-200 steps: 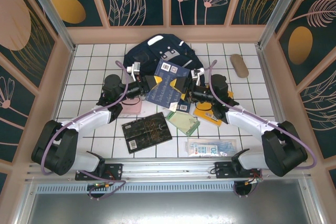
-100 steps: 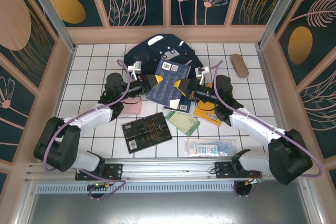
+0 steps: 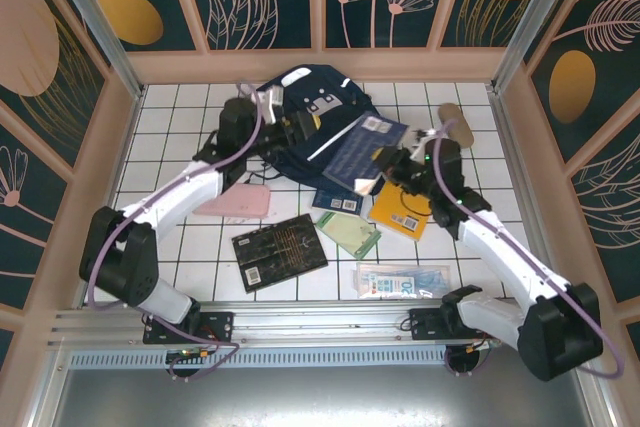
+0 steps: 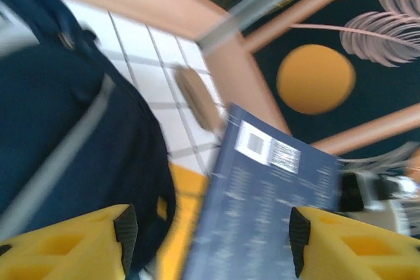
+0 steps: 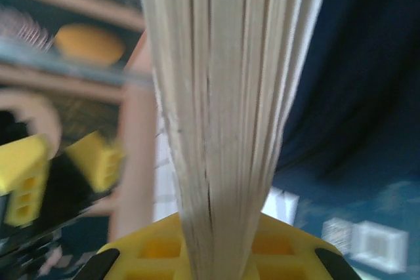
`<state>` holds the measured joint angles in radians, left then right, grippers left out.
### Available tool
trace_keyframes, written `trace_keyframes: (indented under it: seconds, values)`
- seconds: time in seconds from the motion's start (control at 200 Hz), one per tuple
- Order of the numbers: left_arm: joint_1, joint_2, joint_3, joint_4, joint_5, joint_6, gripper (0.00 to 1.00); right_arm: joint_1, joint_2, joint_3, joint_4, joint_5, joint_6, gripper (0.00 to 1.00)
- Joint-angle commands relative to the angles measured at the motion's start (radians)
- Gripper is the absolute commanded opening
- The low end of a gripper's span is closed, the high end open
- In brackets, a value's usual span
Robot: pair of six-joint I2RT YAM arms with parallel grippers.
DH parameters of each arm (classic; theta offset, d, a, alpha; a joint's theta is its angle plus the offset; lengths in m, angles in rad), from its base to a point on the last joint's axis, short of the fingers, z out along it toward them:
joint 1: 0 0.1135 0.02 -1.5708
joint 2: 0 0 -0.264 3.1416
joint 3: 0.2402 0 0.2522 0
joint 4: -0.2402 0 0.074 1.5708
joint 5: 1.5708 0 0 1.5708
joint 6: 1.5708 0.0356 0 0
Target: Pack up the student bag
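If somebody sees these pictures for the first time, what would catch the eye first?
The large navy student bag lies at the far middle of the white tiled table, and a blue book is held tilted just to its right. The right hand is clamped on the book's page edge, while the left hand stands open close to the bag.

The white tiled counter (image 3: 170, 127) carries a navy fabric backpack (image 3: 300, 87), a flat pink pouch (image 3: 240, 203), a black rectangular book (image 3: 280, 250) and a tan oval case (image 3: 458, 127).
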<state>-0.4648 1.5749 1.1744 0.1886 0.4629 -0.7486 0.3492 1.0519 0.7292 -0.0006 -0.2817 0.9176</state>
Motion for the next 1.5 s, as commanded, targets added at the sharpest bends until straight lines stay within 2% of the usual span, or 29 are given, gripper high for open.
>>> trace_keyframes:
  seconds: [0.0, 0.115, 0.22, 0.355, 0.49, 0.566, 0.801, 1.021, 1.206, 1.376, 1.491]
  values:
    - [-0.022, 0.128, 0.18, -0.351, -0.22, 0.324, 0.67, -0.099, -0.047, 0.044, -0.292, 0.231, -0.089, 0.0]
    - [-0.062, 0.33, 0.387, -0.51, -0.339, 0.448, 0.7, -0.184, -0.074, 0.03, -0.341, 0.259, -0.117, 0.0]
    - [-0.094, 0.491, 0.568, -0.613, -0.394, 0.524, 0.71, -0.239, -0.09, 0.002, -0.322, 0.212, -0.131, 0.0]
    - [-0.095, 0.639, 0.735, -0.627, -0.335, 0.535, 0.71, -0.276, -0.086, -0.019, -0.298, 0.157, -0.144, 0.0]
    - [-0.095, 0.746, 0.855, -0.614, -0.193, 0.505, 0.72, -0.297, -0.084, -0.026, -0.293, 0.116, -0.162, 0.0]
    - [-0.095, 0.788, 0.901, -0.606, -0.152, 0.469, 0.71, -0.31, -0.081, -0.025, -0.294, 0.098, -0.172, 0.0]
    - [-0.089, 0.821, 0.9, -0.574, -0.037, 0.416, 0.66, -0.348, -0.074, -0.028, -0.292, 0.048, -0.2, 0.0]
    - [-0.078, 0.822, 0.842, -0.544, -0.022, 0.393, 0.6, -0.378, -0.065, -0.044, -0.262, 0.005, -0.197, 0.0]
    - [-0.058, 0.788, 0.801, -0.507, -0.058, 0.376, 0.64, -0.381, -0.046, -0.046, -0.25, -0.011, -0.199, 0.0]
    - [-0.025, 0.776, 0.772, -0.475, -0.013, 0.344, 0.63, -0.383, -0.03, -0.047, -0.234, -0.035, -0.189, 0.0]
    - [-0.025, 0.791, 0.763, -0.466, 0.062, 0.329, 0.61, -0.383, -0.018, -0.044, -0.231, -0.048, -0.188, 0.0]
